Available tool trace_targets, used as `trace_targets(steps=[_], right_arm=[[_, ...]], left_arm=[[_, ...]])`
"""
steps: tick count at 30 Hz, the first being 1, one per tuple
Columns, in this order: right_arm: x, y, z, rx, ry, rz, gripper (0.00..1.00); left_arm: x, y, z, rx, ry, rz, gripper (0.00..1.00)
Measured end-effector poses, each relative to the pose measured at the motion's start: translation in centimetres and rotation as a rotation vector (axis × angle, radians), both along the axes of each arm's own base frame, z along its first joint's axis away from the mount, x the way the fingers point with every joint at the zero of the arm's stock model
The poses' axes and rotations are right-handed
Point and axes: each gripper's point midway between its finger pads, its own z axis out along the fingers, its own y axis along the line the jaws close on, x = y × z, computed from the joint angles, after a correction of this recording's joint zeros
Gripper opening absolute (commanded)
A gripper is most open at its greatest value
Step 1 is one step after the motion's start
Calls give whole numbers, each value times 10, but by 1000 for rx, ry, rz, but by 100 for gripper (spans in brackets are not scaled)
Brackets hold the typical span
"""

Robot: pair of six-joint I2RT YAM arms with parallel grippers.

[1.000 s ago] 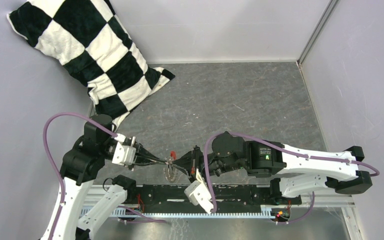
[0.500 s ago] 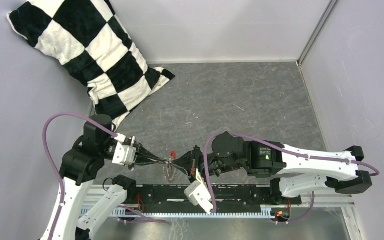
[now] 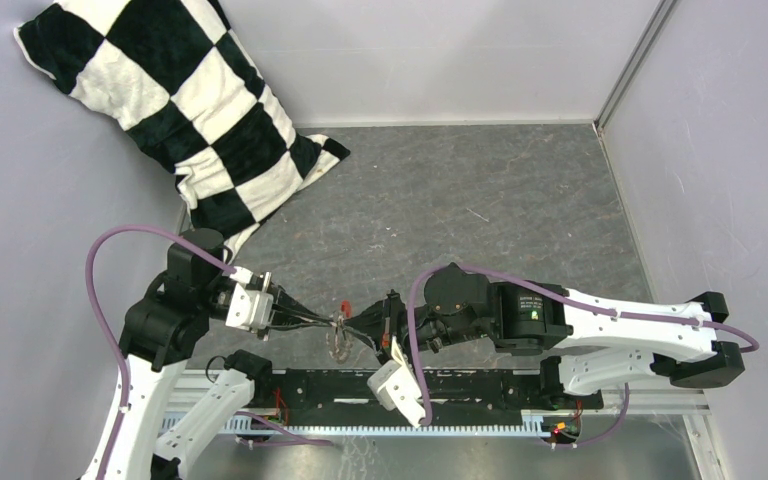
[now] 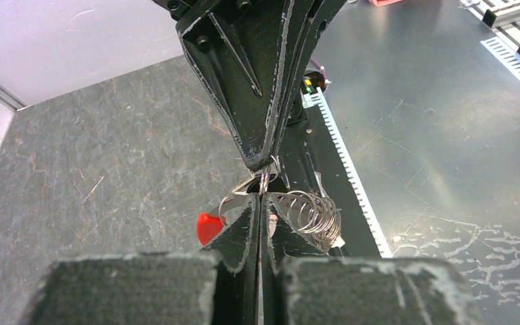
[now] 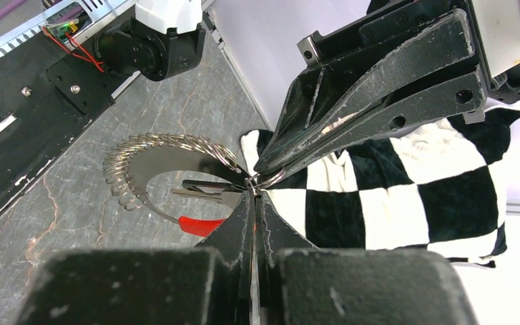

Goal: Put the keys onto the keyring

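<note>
Top view, grippers: we are seeing the left gripper [image 3: 331,322] and right gripper [image 3: 357,327] meeting tip to tip near the front edge of the table [image 3: 480,200].
Top view, keyring: the keyring [image 3: 340,342] is hanging between them, with its red tag [image 3: 343,306] on the far side.
Left wrist, grip: our left fingers are pinching together on the ring wire, and the silvery pieces [image 4: 311,215] are dangling to the right.
Right wrist, grip: our right fingers are likewise clamping the wire, with the checkered pillow [image 5: 406,196] behind.
</note>
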Motion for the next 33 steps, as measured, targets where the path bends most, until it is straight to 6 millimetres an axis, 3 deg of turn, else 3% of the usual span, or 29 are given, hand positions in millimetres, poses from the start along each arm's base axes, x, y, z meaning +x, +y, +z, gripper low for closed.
trace_targets(steps=[33], right_arm=[[8, -1, 8, 76, -22, -49, 0]], left_arm=[[1, 0, 0, -1, -4, 1, 2]])
